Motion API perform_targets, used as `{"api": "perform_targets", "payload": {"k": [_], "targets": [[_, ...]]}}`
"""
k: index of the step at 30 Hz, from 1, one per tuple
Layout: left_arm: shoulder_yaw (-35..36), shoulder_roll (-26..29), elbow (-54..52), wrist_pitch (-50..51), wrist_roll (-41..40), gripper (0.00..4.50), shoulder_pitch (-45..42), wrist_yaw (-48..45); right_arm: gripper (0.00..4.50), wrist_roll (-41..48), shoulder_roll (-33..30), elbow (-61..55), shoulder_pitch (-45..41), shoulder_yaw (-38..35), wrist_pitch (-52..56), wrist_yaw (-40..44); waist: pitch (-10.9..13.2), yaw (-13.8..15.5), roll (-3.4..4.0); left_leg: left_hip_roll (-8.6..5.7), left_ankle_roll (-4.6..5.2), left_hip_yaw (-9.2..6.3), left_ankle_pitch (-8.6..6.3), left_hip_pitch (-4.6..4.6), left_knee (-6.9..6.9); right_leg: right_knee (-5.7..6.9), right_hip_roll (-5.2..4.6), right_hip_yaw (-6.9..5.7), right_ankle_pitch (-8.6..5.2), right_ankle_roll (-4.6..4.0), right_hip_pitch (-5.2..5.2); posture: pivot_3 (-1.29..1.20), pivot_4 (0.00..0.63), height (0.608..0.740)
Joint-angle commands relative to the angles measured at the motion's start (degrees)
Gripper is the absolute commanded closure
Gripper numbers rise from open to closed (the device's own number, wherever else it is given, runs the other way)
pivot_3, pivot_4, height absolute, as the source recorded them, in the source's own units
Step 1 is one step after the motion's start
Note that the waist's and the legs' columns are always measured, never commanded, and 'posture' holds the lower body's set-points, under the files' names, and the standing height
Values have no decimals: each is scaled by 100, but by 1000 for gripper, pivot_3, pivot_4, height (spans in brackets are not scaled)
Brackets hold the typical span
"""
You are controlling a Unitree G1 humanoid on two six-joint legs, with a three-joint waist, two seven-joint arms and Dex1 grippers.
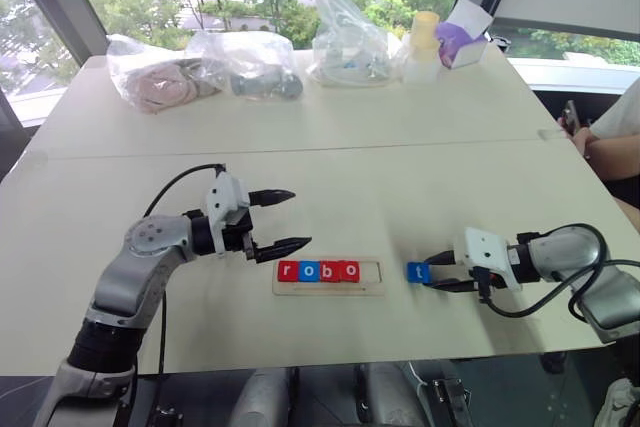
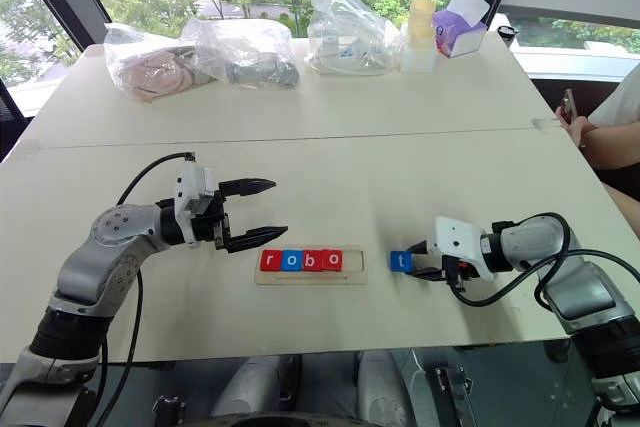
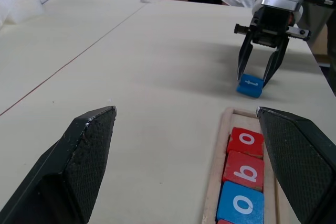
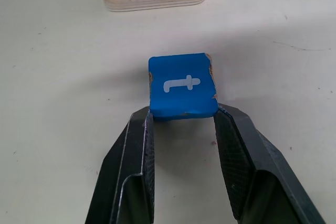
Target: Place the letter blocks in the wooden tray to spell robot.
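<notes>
The wooden tray (image 1: 371, 273) lies near the table's front edge. It holds several letter blocks in a row: a red r (image 1: 288, 270), a blue o (image 1: 308, 270), a red b (image 1: 328, 270) and a red o (image 1: 348, 270). The tray's right end is bare. A blue t block (image 1: 418, 272) rests on the table just right of the tray. My right gripper (image 1: 432, 272) is shut on the t block (image 4: 182, 85), its fingertips pressing the block's near corners. My left gripper (image 1: 300, 217) hangs open just left of the tray, pointing right, with nothing between its fingers.
Clear plastic bags (image 1: 250, 62) with contents, a yellow cup (image 1: 424, 32) and a purple box (image 1: 460, 42) line the table's far edge. A person's arm (image 1: 610, 147) rests at the right side. A seam (image 1: 300, 152) crosses the table.
</notes>
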Motion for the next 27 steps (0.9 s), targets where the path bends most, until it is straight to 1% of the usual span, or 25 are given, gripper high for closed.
{"api": "perform_targets", "payload": {"k": [1, 4, 7, 9, 17, 27], "targets": [[115, 43, -170, -6, -75, 0, -35, 22, 3432, 223, -24, -826, -123, -132, 616, -140, 0, 0, 0, 0, 0, 0, 0, 0, 0, 1, 0, 0, 0, 0, -1, 0, 150, 740], [98, 23, -150, -19, -63, 0, -50, 28, 3432, 348, 47, -1349, -174, -49, 1083, -228, 0, 5, 0, 0, 0, 0, 0, -2, -1, 1, 0, 1, 0, 0, -3, 0, 150, 740], [82, 2, -158, -17, -65, 0, -55, 38, 3432, 429, 193, -1972, -248, 185, 1612, -402, 0, 18, 0, 0, 0, -1, 0, -3, -1, 0, -2, 0, 0, 0, -3, 0, 150, 740], [78, 0, -163, -12, -66, 0, -56, 41, 3432, 371, 278, -2123, -295, 304, 1804, -510, 0, 22, 0, 0, 0, -3, 0, -4, -1, 0, -2, 0, 0, 0, -3, 0, 150, 740], [87, 12, -191, -5, -67, 0, -36, 54, 3432, 24, 459, -2001, -456, 709, 1862, -784, 0, 61, 0, -3, 0, -3, 0, -4, 0, -2, -3, -1, 0, 0, -5, 0, 150, 740], [97, 21, -287, 23, -97, 0, 40, 115, 3432, -251, 413, -1840, -488, 927, 1823, -781, 0, 124, 0, -3, 0, -2, 0, -5, -1, -2, -3, -2, 0, 0, -5, 0, 150, 740]]}}
